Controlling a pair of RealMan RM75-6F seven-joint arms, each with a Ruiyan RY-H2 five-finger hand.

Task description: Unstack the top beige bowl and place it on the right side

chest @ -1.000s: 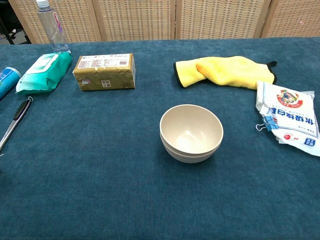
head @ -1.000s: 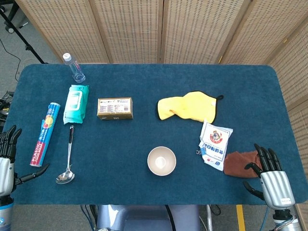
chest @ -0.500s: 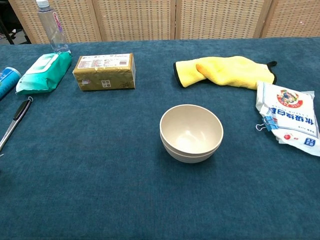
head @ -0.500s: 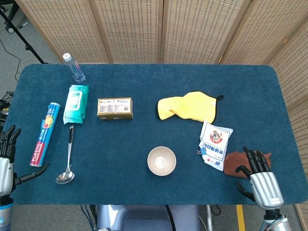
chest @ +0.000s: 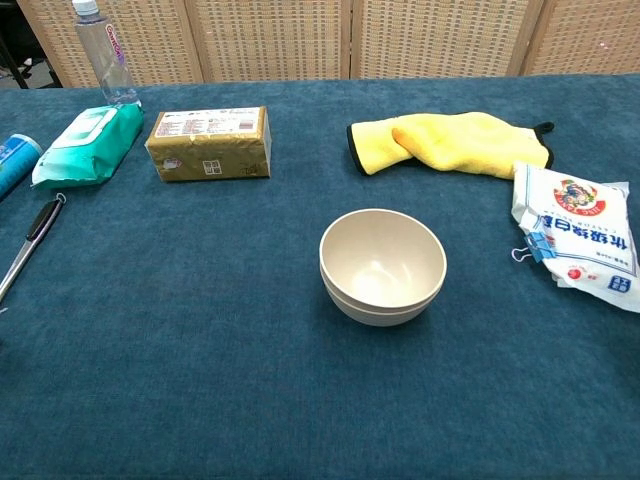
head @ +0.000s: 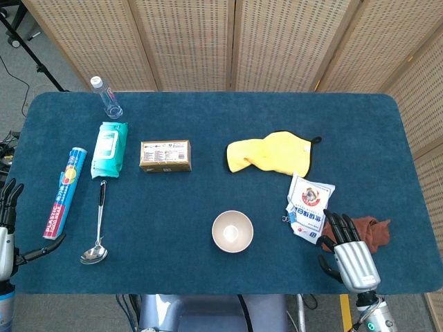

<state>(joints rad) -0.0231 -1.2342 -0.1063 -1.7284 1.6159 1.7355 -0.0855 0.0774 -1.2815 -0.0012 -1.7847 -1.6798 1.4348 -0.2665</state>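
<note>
Two beige bowls (head: pixel 232 231) (chest: pixel 382 264) sit nested in one stack near the table's front middle, the top one resting inside the lower. My right hand (head: pixel 349 253) hovers at the front right, fingers spread and holding nothing, well to the right of the stack. My left hand (head: pixel 8 228) shows at the far left edge of the head view, fingers apart and empty. Neither hand appears in the chest view.
A white snack bag (head: pixel 309 207) (chest: pixel 580 234) and a brown cloth (head: pixel 368 232) lie by my right hand. A yellow cloth (head: pixel 271 153), a gold box (head: pixel 165 155), green wipes (head: pixel 109 149), a ladle (head: pixel 97 227), a blue tube (head: pixel 64 192) and a bottle (head: pixel 106 97) lie farther off.
My right hand has moved left and slightly nearer along the front edge, toward the snack bag. My left hand has slipped a little lower at the left edge. The bowls have not moved.
</note>
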